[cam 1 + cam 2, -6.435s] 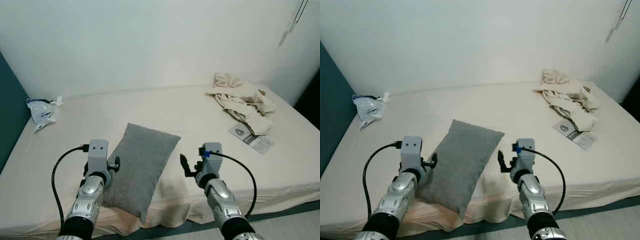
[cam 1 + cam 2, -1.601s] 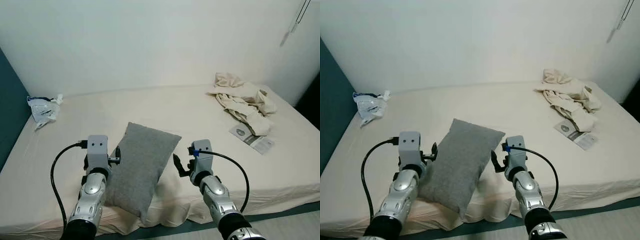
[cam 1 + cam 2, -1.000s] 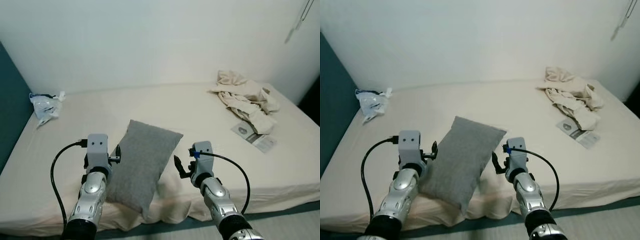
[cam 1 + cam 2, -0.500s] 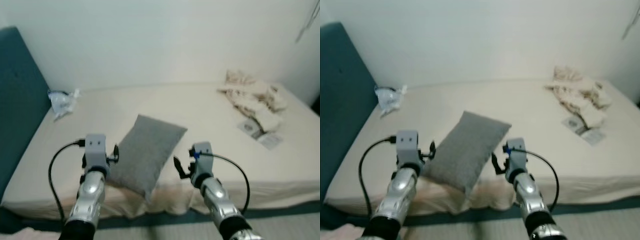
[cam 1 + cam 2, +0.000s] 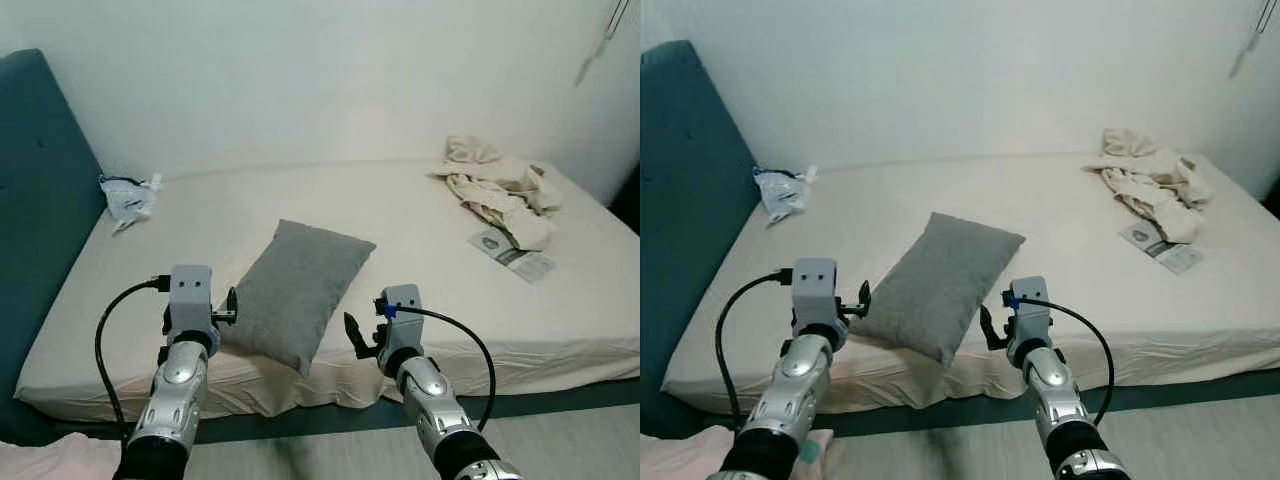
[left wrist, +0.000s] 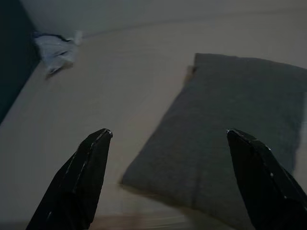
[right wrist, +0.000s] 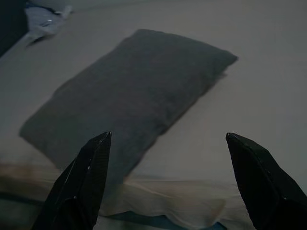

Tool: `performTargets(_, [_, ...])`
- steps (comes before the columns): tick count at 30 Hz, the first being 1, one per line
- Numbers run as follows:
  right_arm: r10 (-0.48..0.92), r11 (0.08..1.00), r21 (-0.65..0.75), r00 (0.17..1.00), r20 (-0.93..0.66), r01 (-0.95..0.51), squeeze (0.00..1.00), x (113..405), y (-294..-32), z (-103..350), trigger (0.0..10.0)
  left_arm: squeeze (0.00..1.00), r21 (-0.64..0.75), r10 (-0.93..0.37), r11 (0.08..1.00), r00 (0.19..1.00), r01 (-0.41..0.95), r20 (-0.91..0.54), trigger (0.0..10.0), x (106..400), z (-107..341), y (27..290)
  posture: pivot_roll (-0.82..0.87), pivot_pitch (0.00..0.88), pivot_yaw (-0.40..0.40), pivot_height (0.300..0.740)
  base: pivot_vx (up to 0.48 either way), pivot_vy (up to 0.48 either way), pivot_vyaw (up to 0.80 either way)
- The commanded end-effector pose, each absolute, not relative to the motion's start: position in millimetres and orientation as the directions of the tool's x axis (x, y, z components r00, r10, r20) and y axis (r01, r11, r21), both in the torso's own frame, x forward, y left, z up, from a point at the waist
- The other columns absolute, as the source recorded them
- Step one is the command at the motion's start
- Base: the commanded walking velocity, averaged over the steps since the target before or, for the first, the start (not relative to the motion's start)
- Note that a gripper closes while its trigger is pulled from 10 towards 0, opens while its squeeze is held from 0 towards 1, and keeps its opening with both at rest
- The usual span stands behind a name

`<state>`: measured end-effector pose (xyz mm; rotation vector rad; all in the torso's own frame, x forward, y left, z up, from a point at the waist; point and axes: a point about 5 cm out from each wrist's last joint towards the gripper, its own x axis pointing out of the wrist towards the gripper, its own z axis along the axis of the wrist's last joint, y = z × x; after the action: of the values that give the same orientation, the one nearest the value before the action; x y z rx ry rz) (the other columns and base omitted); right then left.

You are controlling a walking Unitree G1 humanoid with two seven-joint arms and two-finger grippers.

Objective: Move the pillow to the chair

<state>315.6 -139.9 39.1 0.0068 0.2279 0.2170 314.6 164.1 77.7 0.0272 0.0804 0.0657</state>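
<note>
The grey fabric pillow (image 5: 297,285), a plump oblong cushion, lies flat on the cream-sheeted bed (image 5: 420,250), set diagonally with 1 short end close to the near edge of the mattress and the other pointing toward the middle. The left gripper (image 6: 168,179) hangs just off the pillow's near left corner and the right gripper (image 7: 168,177) just off its near right side, both short of the bed's edge and not touching the cloth; in each wrist view the 2 black fingers stand spread wide apart with nothing between them. Beyond the pillow, a crumpled white plastic bag (image 5: 127,197) sits at the far left corner against the dark teal padded headboard (image 5: 35,180), and a heap of beige rumpled cloth (image 5: 495,185) with a printed paper leaflet (image 5: 512,252) beside it lies well apart to the far right. No chair can be made out. The pillow looks light and soft, likely to sag and fold if lifted by 1 corner, and its woven cover should give the fingers decent grip rather than slip. A sound hold would probably be both long sides near the near end, pinching a good fold of cover and filling from left and right together, so it stays level when carried.
</note>
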Motion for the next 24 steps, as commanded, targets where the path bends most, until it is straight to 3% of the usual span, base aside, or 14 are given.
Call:
performTargets(1, [0.204, 0.979, 0.041, 0.953, -0.225, -0.199, 0.00, 314.0, -141.4, 37.2, 10.0, 0.00, 0.043, 0.055, 0.998, 0.995, -0.052, -0.083, 10.0, 315.9, 79.2, 162.7, 0.04, 0.054, 0.044, 0.740, 0.000, 0.000, 0.00])
performTargets(17, [0.232, 0.972, 0.015, 0.949, -0.214, -0.234, 0.00, 315.8, -136.8, 40.3, 10.0, 0.00, 0.050, 0.063, 0.997, 0.995, -0.059, -0.080, 10.0, 316.8, 80.4, 162.8, 0.04, 0.052, 0.043, 0.740, 0.000, 0.000, 0.00])
performTargets(24, [0.249, 0.967, 0.000, 0.945, -0.214, -0.254, 0.00, 314.8, -134.7, 39.9, 10.0, 0.00, 0.055, 0.066, 0.997, 0.994, -0.061, -0.085, 10.0, 317.0, 79.7, 162.5, 0.04, 0.054, 0.044, 0.740, 0.000, 0.000, 0.80])
